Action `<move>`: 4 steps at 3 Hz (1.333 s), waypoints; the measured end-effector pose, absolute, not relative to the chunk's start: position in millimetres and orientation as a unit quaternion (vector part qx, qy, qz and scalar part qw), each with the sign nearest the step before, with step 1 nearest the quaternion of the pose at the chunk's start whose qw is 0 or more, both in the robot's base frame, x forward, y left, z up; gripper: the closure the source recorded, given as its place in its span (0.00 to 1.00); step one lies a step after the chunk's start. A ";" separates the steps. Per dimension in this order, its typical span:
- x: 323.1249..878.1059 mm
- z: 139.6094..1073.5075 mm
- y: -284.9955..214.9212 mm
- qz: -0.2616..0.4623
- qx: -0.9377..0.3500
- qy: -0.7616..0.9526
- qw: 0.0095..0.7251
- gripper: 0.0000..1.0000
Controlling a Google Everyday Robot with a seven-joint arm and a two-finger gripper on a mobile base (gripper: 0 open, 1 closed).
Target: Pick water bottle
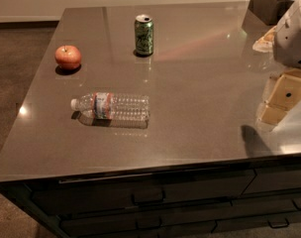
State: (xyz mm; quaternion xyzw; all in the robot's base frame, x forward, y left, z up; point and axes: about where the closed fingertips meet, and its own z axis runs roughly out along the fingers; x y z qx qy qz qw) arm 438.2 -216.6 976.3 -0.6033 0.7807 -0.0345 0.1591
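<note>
Grey worktop [200,108]. Red apple [68,57] upright near left edge. Green can [144,35] standing upright, right of apple, well apart. Dark box [267,6] at back right corner. Below front edge, drawers [148,197] with handles. At right edge over worktop, the hand [283,97].

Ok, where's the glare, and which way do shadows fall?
Camera view: dim warm light; glare spot at the left of the counter, pale streak right of the can; apple and bottle shadows fall short, toward the camera; the gripper, at the right edge, throws a dark patch below-left.
</note>
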 end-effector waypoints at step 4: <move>479.7 973.4 -146.1 -0.001 -0.672 0.718 0.182 0.00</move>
